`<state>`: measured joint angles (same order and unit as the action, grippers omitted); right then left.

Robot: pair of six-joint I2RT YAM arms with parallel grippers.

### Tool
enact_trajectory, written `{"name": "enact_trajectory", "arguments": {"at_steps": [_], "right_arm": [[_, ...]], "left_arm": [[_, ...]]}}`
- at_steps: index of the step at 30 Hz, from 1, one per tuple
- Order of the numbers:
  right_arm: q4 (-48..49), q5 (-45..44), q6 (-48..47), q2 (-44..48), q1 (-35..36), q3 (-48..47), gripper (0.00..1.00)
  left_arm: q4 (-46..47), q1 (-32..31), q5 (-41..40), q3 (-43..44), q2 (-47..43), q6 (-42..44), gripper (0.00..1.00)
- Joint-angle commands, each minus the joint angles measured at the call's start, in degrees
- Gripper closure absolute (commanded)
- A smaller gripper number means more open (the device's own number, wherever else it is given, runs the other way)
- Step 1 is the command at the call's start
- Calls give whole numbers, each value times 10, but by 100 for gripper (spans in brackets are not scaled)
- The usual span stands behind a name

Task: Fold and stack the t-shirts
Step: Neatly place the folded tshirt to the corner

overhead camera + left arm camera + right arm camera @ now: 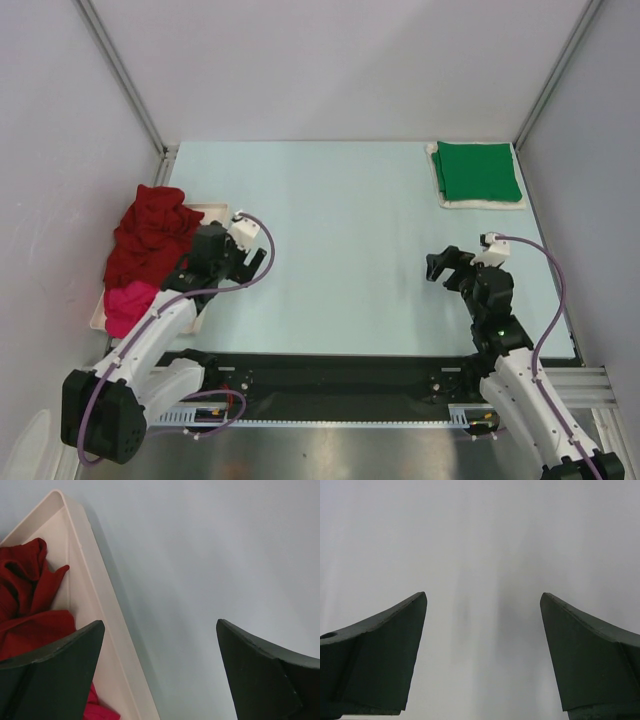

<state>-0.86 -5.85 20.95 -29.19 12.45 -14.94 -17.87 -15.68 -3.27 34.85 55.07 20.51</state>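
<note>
Left pincer [160, 627] wide — beside tray [80, 565]

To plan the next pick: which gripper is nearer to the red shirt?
Left. The left gripper, open, is right beside the red shirt, at the edge of the tray. The right gripper, also open, is far across the table.

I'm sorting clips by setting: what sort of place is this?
Likely a robot lab cell: blank walls box in a pale table, a left arm and right arm are bolted at its near edge, and a red shirt lies heaped in a tray.
</note>
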Motion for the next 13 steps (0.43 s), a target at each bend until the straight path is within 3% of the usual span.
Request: {"name": "enact_trajectory", "arguments": {"at_steps": [1,13], "right_arm": [[18,-20,-5,-3,3,-3,0],[18,-23,-5,-14,3,-6,0]], "left_arm": [[18,6,-10,-6,-8,1,0],[29,6,-29,-18,-12,11,0]]}}
